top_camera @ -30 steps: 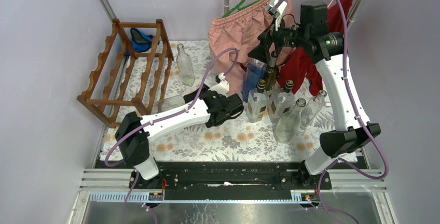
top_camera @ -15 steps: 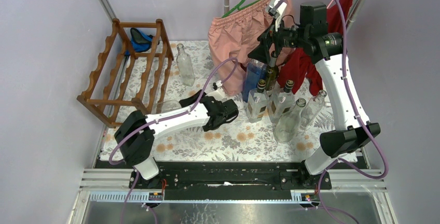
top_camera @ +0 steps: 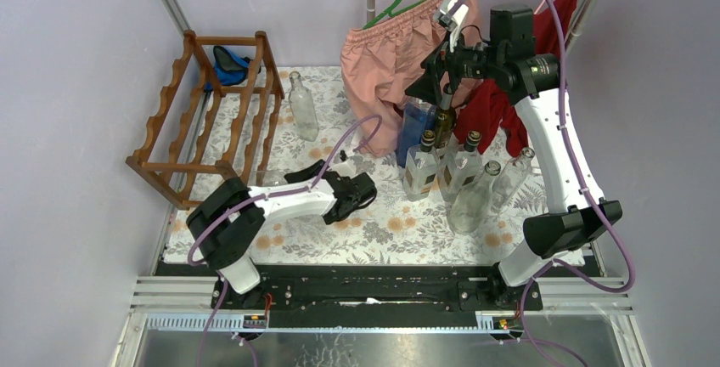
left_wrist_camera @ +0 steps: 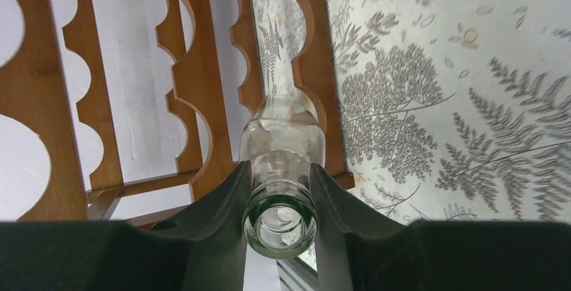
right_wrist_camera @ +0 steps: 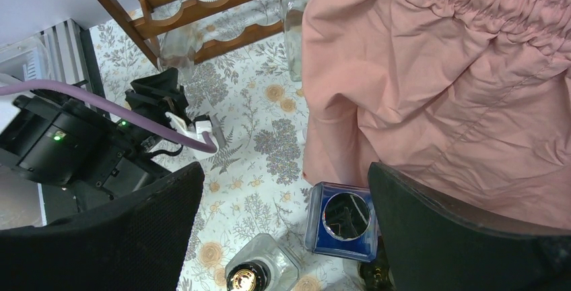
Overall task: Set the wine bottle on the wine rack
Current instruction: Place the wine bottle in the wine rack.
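The reddish-brown wooden wine rack [top_camera: 212,121] stands at the back left of the floral mat. It fills the left of the left wrist view [left_wrist_camera: 195,82] and shows at the top of the right wrist view [right_wrist_camera: 195,1]. My left gripper [top_camera: 297,178] is shut on the neck of a clear glass wine bottle [left_wrist_camera: 283,136]. The bottle lies level, its body [top_camera: 270,177] pointing at the rack's near right corner and its open mouth facing the wrist camera [left_wrist_camera: 280,227]. My right gripper [top_camera: 437,87] is open and empty, held high over a blue square bottle [right_wrist_camera: 343,220].
A clear bottle [top_camera: 302,108] stands upright right of the rack. Several bottles [top_camera: 458,176] stand clustered mid-right. Pink shorts [top_camera: 390,53] and a red cloth [top_camera: 501,104] hang at the back. A blue object [top_camera: 227,63] lies behind the rack's rails.
My left arm has drawn back to the left and nearer, carrying the bottle toward the rack's near corner. The right arm has not moved.
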Available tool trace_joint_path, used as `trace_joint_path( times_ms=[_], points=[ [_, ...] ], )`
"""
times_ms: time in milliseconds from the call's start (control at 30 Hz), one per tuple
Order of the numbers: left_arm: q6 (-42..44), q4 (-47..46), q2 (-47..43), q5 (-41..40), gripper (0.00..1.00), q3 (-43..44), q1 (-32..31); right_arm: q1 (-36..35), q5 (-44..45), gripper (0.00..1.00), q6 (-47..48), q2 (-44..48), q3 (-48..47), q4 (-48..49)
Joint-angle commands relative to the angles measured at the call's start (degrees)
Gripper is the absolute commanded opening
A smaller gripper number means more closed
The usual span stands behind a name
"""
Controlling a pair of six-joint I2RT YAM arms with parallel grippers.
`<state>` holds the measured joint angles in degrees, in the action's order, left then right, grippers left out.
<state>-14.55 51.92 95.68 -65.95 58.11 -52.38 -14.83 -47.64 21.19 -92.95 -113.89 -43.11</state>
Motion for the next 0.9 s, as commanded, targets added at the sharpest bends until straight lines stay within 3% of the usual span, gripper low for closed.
trace_joint_path(
  times_ms=[0,333,533,867],
  points=[
    [6.04,-10.14,0.12,-0.67,0.0,-5.25,1.51,0.39,-1.75,1.0,-0.44,2.15,-0.01,2.07],
    [10.93,-18.96,0.39,3.2,0.0,-11.35,4.37,0.42,-1.76,1.0,-0.44,1.9,-0.1,1.99],
    [8.3,-18.51,4.02,7.47,0.0,-10.42,7.48,0.42,-1.93,1.0,-0.54,1.89,-0.02,2.12],
    [7.77,-18.33,11.61,8.03,0.0,-7.4,8.39,0.42,-1.87,1.0,-0.3,2.06,-0.24,2.07]
  ],
)
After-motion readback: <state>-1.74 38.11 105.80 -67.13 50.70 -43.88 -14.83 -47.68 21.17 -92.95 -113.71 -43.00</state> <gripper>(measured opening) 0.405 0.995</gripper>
